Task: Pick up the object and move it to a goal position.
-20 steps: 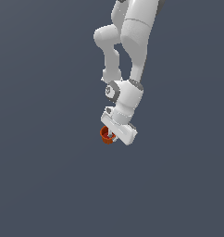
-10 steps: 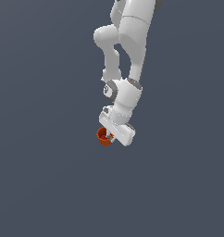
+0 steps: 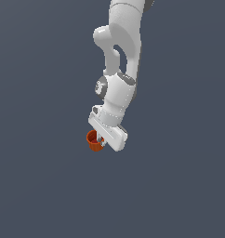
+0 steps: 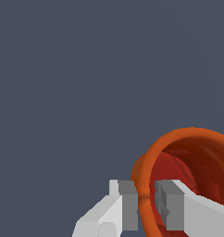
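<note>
Tilted down from above, the arm [image 3: 121, 56], angled to reach the cup's wall. Below it the gripper [image 4: 146, 206], nearly closed, pinching the cup [image 3: 92, 141] by its rim (one finger inside, one outside). Cup at the fingertips; contact with any surface unclear.

Open grey space on every side of the gripper [image 3: 100, 142], only the clamped cup [image 3: 92, 140] between its fingers
</note>
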Controlling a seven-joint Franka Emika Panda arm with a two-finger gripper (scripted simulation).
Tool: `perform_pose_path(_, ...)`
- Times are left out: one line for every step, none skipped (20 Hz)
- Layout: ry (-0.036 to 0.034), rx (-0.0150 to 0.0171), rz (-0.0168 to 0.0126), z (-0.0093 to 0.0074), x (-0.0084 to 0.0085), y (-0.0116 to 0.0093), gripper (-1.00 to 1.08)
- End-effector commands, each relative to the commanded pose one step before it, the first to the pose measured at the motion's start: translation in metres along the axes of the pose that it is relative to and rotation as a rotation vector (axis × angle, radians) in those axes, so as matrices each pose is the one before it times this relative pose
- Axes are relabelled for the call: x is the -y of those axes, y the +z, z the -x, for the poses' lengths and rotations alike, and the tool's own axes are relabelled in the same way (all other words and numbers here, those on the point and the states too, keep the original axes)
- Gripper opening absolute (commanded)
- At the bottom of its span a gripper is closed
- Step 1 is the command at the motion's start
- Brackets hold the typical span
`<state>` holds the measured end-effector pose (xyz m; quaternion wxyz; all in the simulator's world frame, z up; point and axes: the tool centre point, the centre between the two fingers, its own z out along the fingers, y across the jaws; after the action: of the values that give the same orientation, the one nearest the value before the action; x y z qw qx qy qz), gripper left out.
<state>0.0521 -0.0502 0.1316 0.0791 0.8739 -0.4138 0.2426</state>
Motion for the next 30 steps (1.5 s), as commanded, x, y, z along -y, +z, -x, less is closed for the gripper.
perform_pose_path(0.00088,-0.00036,-0.00170,-0.02595,0.00304,-0.00543,-1.00)
perform_pose_path(0.00000,0.00000,0.00000,-0.01041,0.00134,-0.00194,-1.00)
perform_pose_path(0.00000,0.00000,0.00000,-0.01057,0.00138,-0.00197,-1.00)
perform_pose_path(0.00006,0.00063,-0.00028,-0.01061,0.00142,-0.00181,-1.00)
perform_pose_path(0.00000,0.00000,0.00000,-0.01037,0.00139,-0.00192,-1.00)
perform_pose_path(0.00001,0.00045,-0.00019,-0.00992,0.00138,-0.00170,-1.00)
perform_pose_path(0.00000,0.00045,-0.00018,-0.00954,0.00135,-0.00161,-1.00)
perform_pose_path(0.00000,0.00000,0.00000,-0.00925,0.00130,-0.00169,-1.00)
perform_pose_path(0.00000,0.00000,0.00000,-0.00893,0.00127,-0.00162,-1.00)
perform_pose_path(-0.00007,0.00066,-0.00020,-0.00850,0.00131,-0.00128,-1.00)
perform_pose_path(0.00000,0.00000,0.00000,-0.00833,0.00122,-0.00148,-1.00)
perform_pose_path(0.00000,0.00000,0.00000,-0.00805,0.00120,-0.00142,-1.00)
perform_pose_path(0.00000,0.00000,0.00000,-0.00772,0.00117,-0.00134,-1.00)
perform_pose_path(0.00000,0.00000,0.00000,-0.00715,0.00110,-0.00123,-1.00)
perform_pose_path(-0.00024,0.00064,0.00006,-0.00637,0.00117,-0.00069,-1.00)
perform_pose_path(0.00000,0.00000,0.00000,-0.00601,0.00096,-0.00100,-1.00)
perform_pose_path(0.00000,0.00000,0.00000,-0.00549,0.00090,-0.00090,-1.00)
perform_pose_path(0.00000,0.00000,0.00000,-0.00501,0.00083,-0.00081,-1.00)
perform_pose_path(0.00000,0.00000,0.00000,-0.00455,0.00077,-0.00072,-1.00)
perform_pose_path(-0.00023,-0.00018,0.00063,-0.00401,0.00079,-0.00043,-1.00)
perform_pose_path(0.00000,0.00000,0.00000,-0.00370,0.00066,-0.00056,-1.00)
perform_pose_path(0.00000,0.00000,0.00000,-0.00330,0.00060,-0.00049,-1.00)
perform_pose_path(-0.00008,-0.00041,0.00055,-0.00293,0.00054,-0.00040,-1.00)
perform_pose_path(0.00000,0.00000,0.00000,-0.00257,0.00050,-0.00036,-1.00)
perform_pose_path(0.00000,0.00000,0.00000,-0.00223,0.00044,-0.00030,-1.00)
perform_pose_path(0.00000,0.00000,0.00000,-0.00191,0.00038,-0.00025,-1.00)
perform_pose_path(-0.00003,-0.00044,0.00053,-0.00162,0.00029,-0.00022,-1.00)
perform_pose_path(0.00000,0.00000,0.00000,-0.00129,0.00027,-0.00016,-1.00)
perform_pose_path(0.00000,0.00000,0.00000,-0.00099,0.00021,-0.00012,-1.00)
perform_pose_path(0.00000,0.00000,0.00000,-0.00070,0.00015,-0.00009,-1.00)
